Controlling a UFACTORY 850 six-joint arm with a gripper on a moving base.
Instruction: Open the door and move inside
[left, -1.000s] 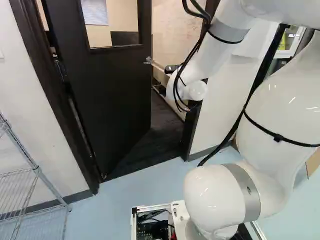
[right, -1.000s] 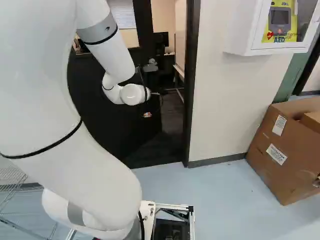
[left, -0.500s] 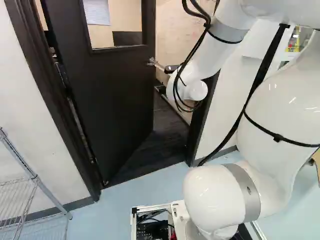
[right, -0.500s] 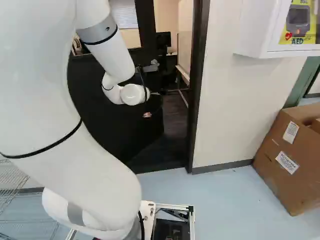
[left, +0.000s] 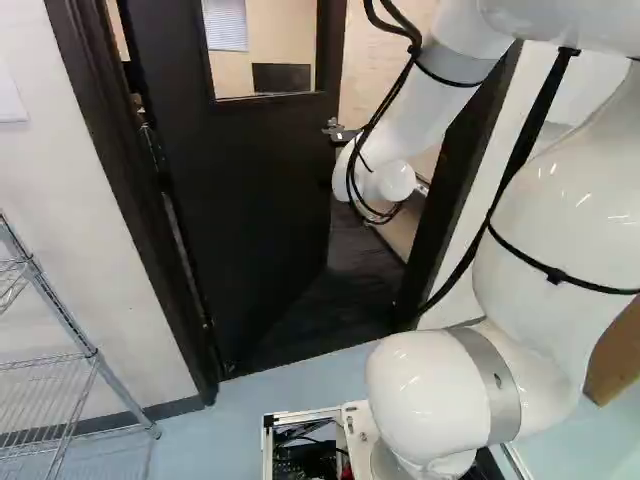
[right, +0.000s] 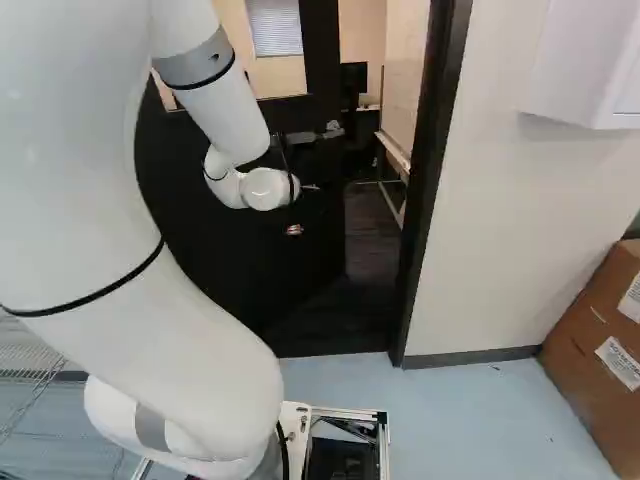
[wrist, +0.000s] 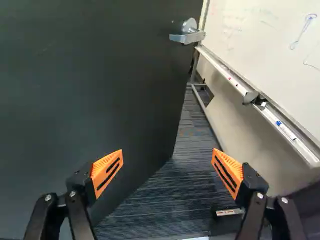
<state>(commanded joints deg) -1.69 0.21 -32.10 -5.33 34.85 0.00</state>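
Beyond the doorway, a whiteboard (wrist: 260, 30) lines one side of the passage, with markers (wrist: 286, 130) on its tray. A monitor (right: 353, 80) stands deeper inside. The dark door frame (right: 430, 190) borders the opening; outside are a wire shelf (left: 85, 350) at the left of the left base view and, at the right of the right base view, a cardboard box (right: 590, 360) below a white cabinet (right: 575, 70).

The arm (right: 220, 110) covers much of the door in the right base view, where the end effector (right: 294, 229) barely shows against black. The cabinet and box are cut off by that view's edge. A dark item near one finger in the wrist view is unclear.

Partway open into the room, the dark door (left: 230, 200) has a window (left: 262, 45) and a silver lever handle (wrist: 187, 37). The end effector (wrist: 167, 165) has its fingers wide apart, nothing between them.
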